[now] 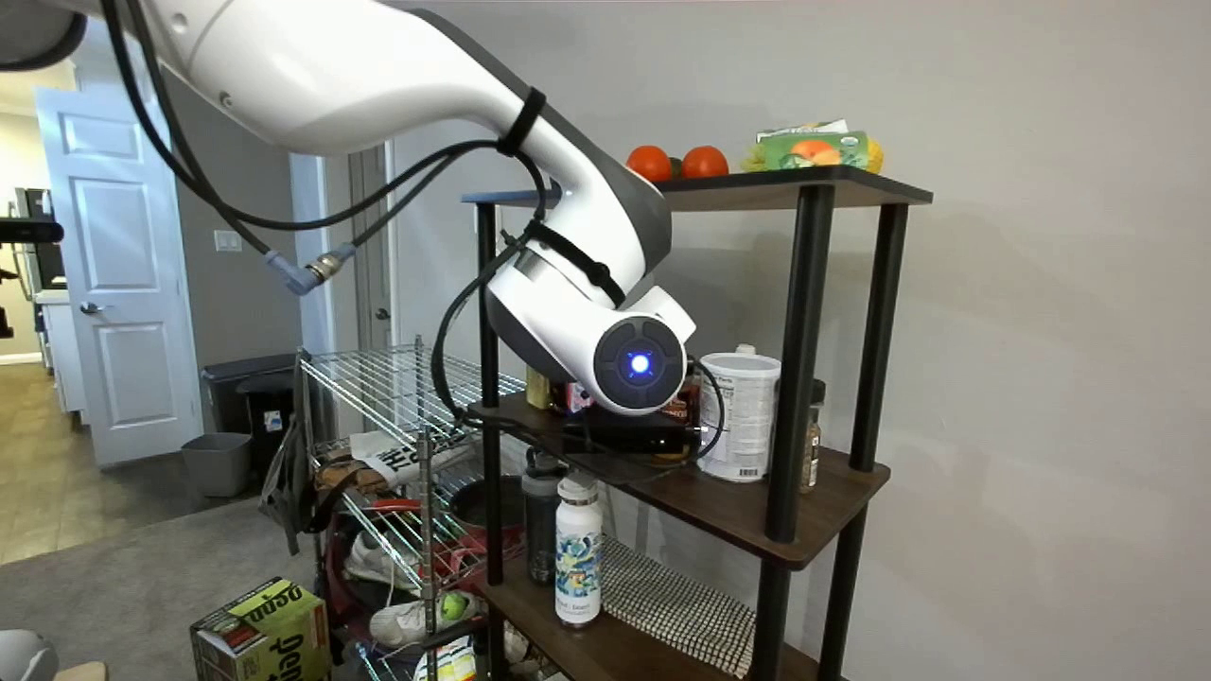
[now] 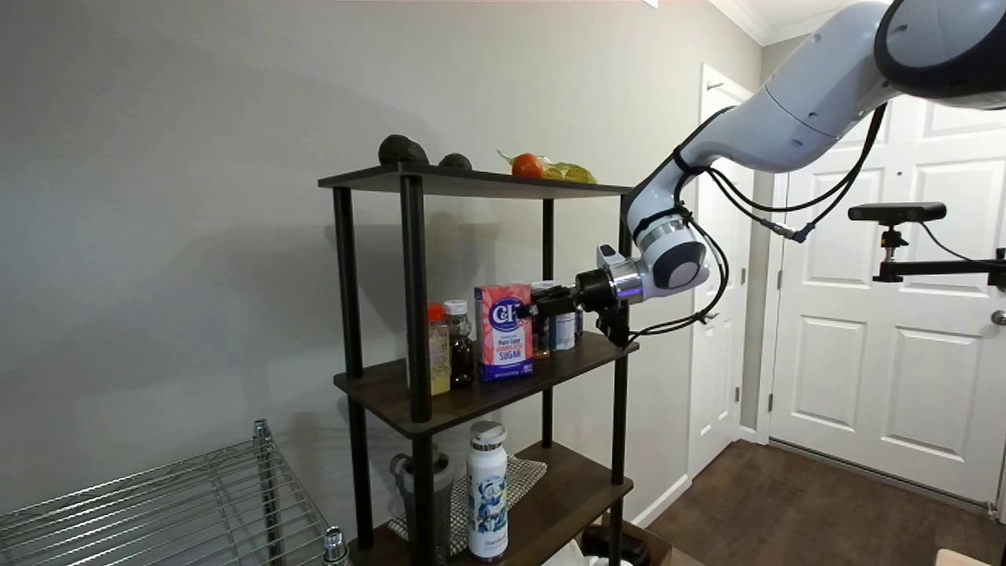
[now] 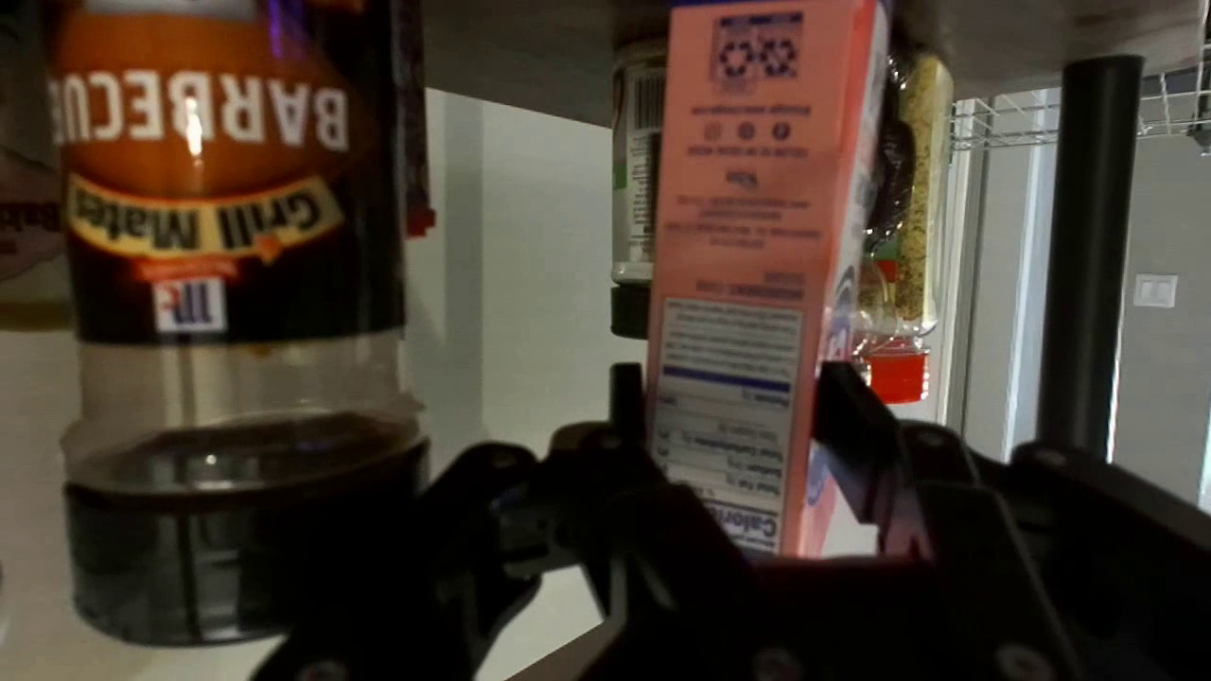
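Nearest us in the wrist view, where lettering stands upside down, is the gripper [image 3: 731, 388]. Its fingers [image 3: 856, 416] are parted, one along each side of a sugar box [image 3: 724, 227]; we cannot tell whether they press on it. The sugar box stands upright on the middle shelf [image 2: 471, 398], labelled as cane sugar, its contents hidden.

In that wrist view, at nine o'clock and apart from the fingers, we see a barbecue jar [image 3: 227, 303] with a black lid; its label covers most of what it holds. Behind the sugar box at three o'clock, a spice jar [image 3: 918, 208] with a red cap shows yellowish, flecked contents through its clear wall.

In an exterior view we find a white-capped bottle [image 2: 461, 358] just beside the sugar box at nine o'clock, dark inside. At four o'clock from the blue light [image 1: 640, 363] on the arm [image 1: 605, 213] stands a white tub [image 1: 741, 421]; we cannot see through its wall.

At six o'clock below the sugar box, a closed white flask [image 2: 489, 511] stands on the lower shelf [image 2: 562, 487]. At twelve, a tomato [image 2: 527, 166] rests on the top shelf [image 2: 471, 187].

Well apart, at eight o'clock from the blue light, we see a yellow-green box [image 1: 265, 629], then a grey bin [image 1: 218, 463] beyond it; both interiors are hidden.
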Motion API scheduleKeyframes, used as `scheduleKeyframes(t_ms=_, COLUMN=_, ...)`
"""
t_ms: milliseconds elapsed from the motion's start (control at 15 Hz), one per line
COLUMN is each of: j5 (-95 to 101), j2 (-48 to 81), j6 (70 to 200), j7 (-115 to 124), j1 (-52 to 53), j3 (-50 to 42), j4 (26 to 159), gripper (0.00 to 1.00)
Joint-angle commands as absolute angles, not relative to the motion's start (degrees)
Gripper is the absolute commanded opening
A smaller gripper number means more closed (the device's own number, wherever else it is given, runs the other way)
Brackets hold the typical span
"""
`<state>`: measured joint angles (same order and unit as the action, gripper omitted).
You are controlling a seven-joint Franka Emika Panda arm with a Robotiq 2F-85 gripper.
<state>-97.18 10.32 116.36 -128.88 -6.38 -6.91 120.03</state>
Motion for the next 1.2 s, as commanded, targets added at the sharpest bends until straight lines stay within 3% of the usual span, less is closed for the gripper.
scheduleKeyframes(t_ms=0, j5=-98.2, j2=10.7, j6=116.5, j7=-130.0, j1=-6.2, j3=-6.9, j4=119.6, gripper=0.21)
scheduleKeyframes(t_ms=400, j5=-98.2, j2=10.6, j6=116.4, j7=-130.1, j1=-6.3, j3=-6.9, j4=119.7, gripper=0.18)
scheduleKeyframes(t_ms=467, j5=-98.2, j2=10.6, j6=116.4, j7=-130.1, j1=-6.3, j3=-6.9, j4=119.8, gripper=0.68)
scheduleKeyframes(t_ms=600, j5=-98.2, j2=10.5, j6=116.3, j7=-130.2, j1=-6.3, j3=-6.9, j4=119.8, gripper=0.73)
scheduleKeyframes(t_ms=867, j5=-98.2, j2=10.5, j6=116.1, j7=-130.3, j1=-6.3, j3=-6.9, j4=120.0, gripper=0.98)
scheduleKeyframes(t_ms=1133, j5=-98.1, j2=10.4, j6=116.0, j7=-130.2, j1=-6.3, j3=-6.9, j4=120.0, gripper=1.00)
